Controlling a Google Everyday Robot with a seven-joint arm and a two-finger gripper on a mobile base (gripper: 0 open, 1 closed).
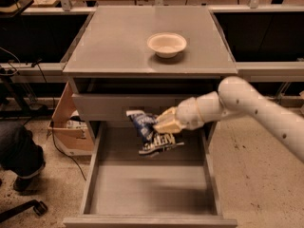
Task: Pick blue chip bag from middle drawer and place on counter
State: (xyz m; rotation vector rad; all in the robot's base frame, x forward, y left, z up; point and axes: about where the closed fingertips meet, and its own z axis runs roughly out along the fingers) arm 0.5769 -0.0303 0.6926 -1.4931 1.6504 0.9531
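The blue chip bag (151,133) hangs from my gripper (160,124), crinkled, with its white logo at the lower end. The gripper is shut on the bag's upper right part and holds it above the floor of the open middle drawer (147,194), level with the closed drawer front above. My white arm comes in from the right. The counter (114,42) is the grey cabinet top behind and above the gripper.
A white bowl (166,44) stands on the counter right of centre. A cardboard box (71,127) sits on the floor left of the cabinet. Cables and a dark object lie at the far left. Wooden benches run along the back.
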